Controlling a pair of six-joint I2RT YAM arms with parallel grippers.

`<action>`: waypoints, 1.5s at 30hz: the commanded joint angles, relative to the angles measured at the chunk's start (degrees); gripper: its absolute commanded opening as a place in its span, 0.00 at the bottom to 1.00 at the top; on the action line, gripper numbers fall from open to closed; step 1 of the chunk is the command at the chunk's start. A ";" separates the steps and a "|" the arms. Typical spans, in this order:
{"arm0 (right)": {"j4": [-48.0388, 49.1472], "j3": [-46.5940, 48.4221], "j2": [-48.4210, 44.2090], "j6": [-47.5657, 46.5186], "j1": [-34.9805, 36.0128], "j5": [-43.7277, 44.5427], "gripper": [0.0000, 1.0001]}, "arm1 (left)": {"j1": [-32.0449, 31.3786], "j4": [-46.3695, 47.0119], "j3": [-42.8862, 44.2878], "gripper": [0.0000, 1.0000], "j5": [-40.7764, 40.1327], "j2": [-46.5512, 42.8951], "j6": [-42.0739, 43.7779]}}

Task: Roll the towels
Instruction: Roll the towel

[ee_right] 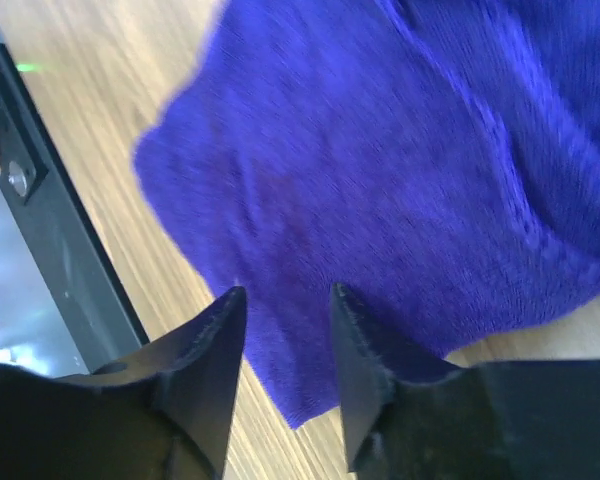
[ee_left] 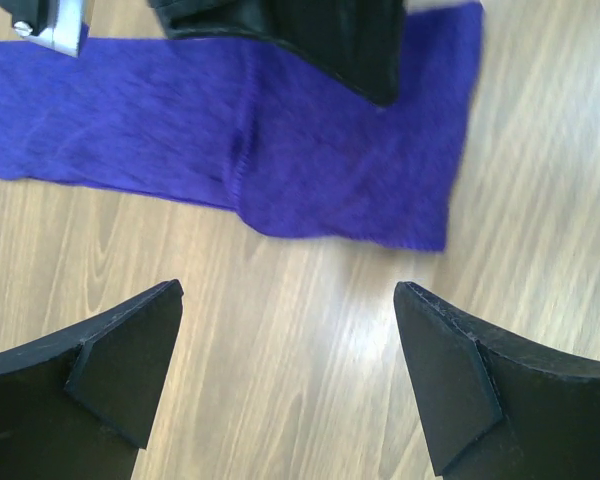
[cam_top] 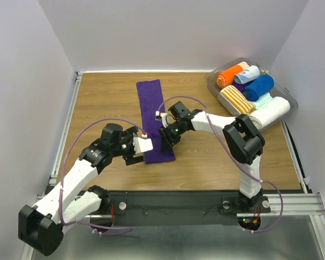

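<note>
Clear plastic bin (cam_top: 210, 82) far right holds the blue towel (cam_top: 259, 86), rolled, among other rolls (cam_top: 244, 97). I see the purple towel (cam_top: 151, 103) flat on the table (cam_top: 97, 97). The right gripper (ee_right: 285, 300) sits over its near end, jaws narrowed, grip I cannot tell. The left gripper (ee_left: 290, 300) gapes wide just beside it.

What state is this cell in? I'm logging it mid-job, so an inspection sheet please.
Surface: wooden table, no spills seen.
Job's things: purple towel flat and unrolled mid-table; blue towel rolled in the bin.
Clutter: clear bin at the far right, holding other rolls.
Grippers: left gripper open over bare wood beside the towel's near end; right gripper has jaws narrowly apart over that end, no grip seen.
Cables: purple cables loop along both arms.
Surroundings: white walls; nothing else seen.
</note>
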 commanded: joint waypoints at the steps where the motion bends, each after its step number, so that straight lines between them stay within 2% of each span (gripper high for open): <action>1: 6.56 -5.48 -0.62 6.17 -0.49 -1.21 0.42 | -2.80 -3.63 -2.86 0.99 0.89 -0.98 7.76; 4: 10.42 -9.45 -1.60 10.99 -0.49 -3.92 0.40 | -6.93 -1.97 -5.06 0.90 -0.69 -1.51 8.12; 6: 12.88 -12.25 -3.00 14.33 0.04 -3.59 0.35 | -12.46 0.57 -7.52 0.83 -3.68 -1.51 7.68; 8: 13.86 -13.06 -3.70 16.10 0.04 -2.45 0.34 | -15.46 2.60 -9.54 0.79 -5.61 -1.42 7.07; 9: 14.39 -13.15 -4.32 17.16 0.04 -1.92 0.34 | -18.26 4.52 -9.99 0.77 -6.05 -0.90 6.37; 13: 14.31 -12.80 -5.55 18.04 -0.05 -0.52 0.34 | -23.01 8.65 -10.87 0.75 -7.29 2.79 5.57; 22: 14.39 -12.89 -8.28 18.40 -0.14 -0.60 0.33 | -24.44 17.63 -11.48 0.62 -10.72 12.37 7.33; 26: 14.39 -12.27 -10.03 17.96 -2.77 -2.10 0.29 | -24.44 19.40 -11.75 0.57 -11.85 15.98 7.33; 30: 14.31 -12.18 -15.03 16.03 -5.23 -1.22 0.43 | -24.44 18.96 -11.31 0.46 -12.83 19.32 6.54; 33: 14.04 -12.27 -18.11 14.89 -8.03 -0.16 0.71 | -24.52 18.52 -11.14 0.45 -12.12 19.85 6.63; 34: 12.65 -11.66 -19.69 13.66 -8.83 -0.07 0.86 | -24.44 18.08 -10.96 0.42 -11.95 20.54 6.54; 35: 12.03 -11.40 -20.40 13.04 -10.49 -0.33 0.90 | -24.52 17.64 -10.26 0.41 -11.86 20.90 6.19; 37: 9.22 -10.08 -22.42 9.98 -11.99 -0.51 1.00 | -24.35 14.85 -8.16 0.30 -10.20 20.91 6.27; 42: 2.45 -9.37 -27.43 1.89 -12.35 7.37 1.00 | -22.59 1.14 -1.04 0.24 0.08 17.92 6.45; 45: -0.01 -10.16 -30.33 -2.31 -12.35 9.50 1.00 | -20.58 -2.39 2.48 0.22 5.44 18.78 5.14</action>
